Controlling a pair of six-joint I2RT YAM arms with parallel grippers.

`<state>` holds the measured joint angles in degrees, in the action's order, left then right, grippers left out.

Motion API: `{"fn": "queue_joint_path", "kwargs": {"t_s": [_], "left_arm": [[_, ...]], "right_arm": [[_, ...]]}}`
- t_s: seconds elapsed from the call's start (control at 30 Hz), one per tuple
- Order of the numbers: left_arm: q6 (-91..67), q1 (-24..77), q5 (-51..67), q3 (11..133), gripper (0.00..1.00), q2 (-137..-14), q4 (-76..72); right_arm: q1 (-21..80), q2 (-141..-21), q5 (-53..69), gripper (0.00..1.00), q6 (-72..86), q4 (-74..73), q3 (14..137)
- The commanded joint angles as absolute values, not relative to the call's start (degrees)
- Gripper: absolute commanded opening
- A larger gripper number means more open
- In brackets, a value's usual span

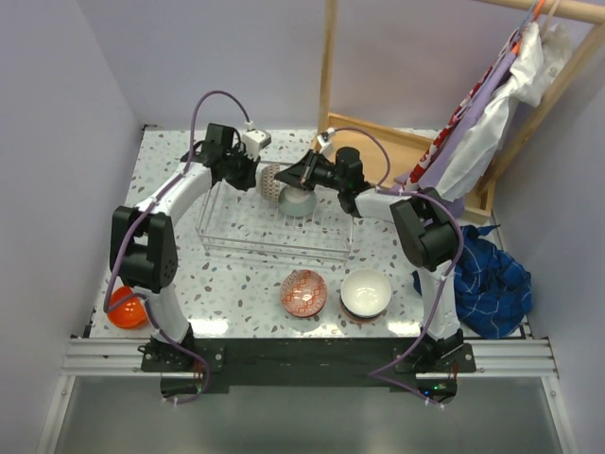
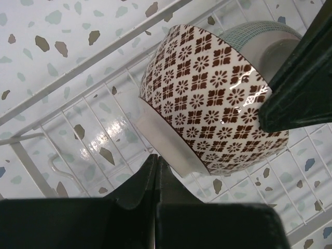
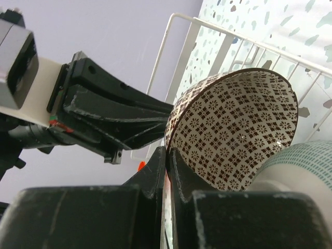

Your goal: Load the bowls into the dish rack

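A brown-and-white patterned bowl (image 1: 271, 180) stands on its side over the wire dish rack (image 1: 236, 236). My right gripper (image 3: 167, 162) is shut on its rim, with one finger inside and one outside the bowl (image 3: 233, 129). My left gripper (image 2: 156, 165) is shut and empty, its tips just below the bowl's white foot ring (image 2: 166, 140). A pale green bowl (image 1: 299, 201) sits in the rack beside the patterned one; it also shows in the left wrist view (image 2: 259, 39) and the right wrist view (image 3: 301, 166). A red-patterned bowl (image 1: 303, 291) and a white bowl (image 1: 366, 292) sit on the table in front of the rack. An orange bowl (image 1: 126, 308) lies at the near left edge.
A wooden tray-like frame (image 1: 416, 151) stands behind the rack at the back right, with cloths hanging on a wooden stand (image 1: 492, 113). A blue cloth (image 1: 487, 284) lies at the right edge. Walls close in the left and back sides.
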<state>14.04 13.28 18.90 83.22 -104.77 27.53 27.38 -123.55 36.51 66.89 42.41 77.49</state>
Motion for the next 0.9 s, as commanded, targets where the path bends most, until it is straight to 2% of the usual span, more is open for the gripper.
{"fn": "queue_joint_path", "kwargs": {"t_s": [0.0, 0.07, 0.1, 0.23, 0.53, 0.87], "left_arm": [[13.54, 14.59, 20.13, 82.97, 0.0, -105.91, 23.29], [13.62, 14.94, 20.3, 83.06, 0.0, -106.26, 22.59], [13.62, 15.03, 20.48, 83.06, 0.0, -106.43, 22.33], [13.01, 15.47, 21.0, 83.14, 0.0, -107.14, 21.36], [12.31, 16.35, 22.15, 83.14, 0.0, -108.1, 19.43], [10.11, 19.16, 24.08, 83.06, 0.0, -109.69, 17.05]], "right_arm": [[26.98, -120.94, 37.18, 0.05, 61.36, 36.22, 75.23], [26.72, -120.24, 37.18, 0.09, 59.77, 33.67, 75.41], [26.54, -119.45, 37.26, 0.18, 57.85, 32.53, 75.5], [25.75, -117.07, 37.7, 0.32, 51.34, 22.62, 76.9], [25.4, -110.66, 36.74, 0.39, 34.2, 2.14, 80.77], [24.96, -105.21, 34.89, 0.43, 26.72, -3.78, 79.19]]}}
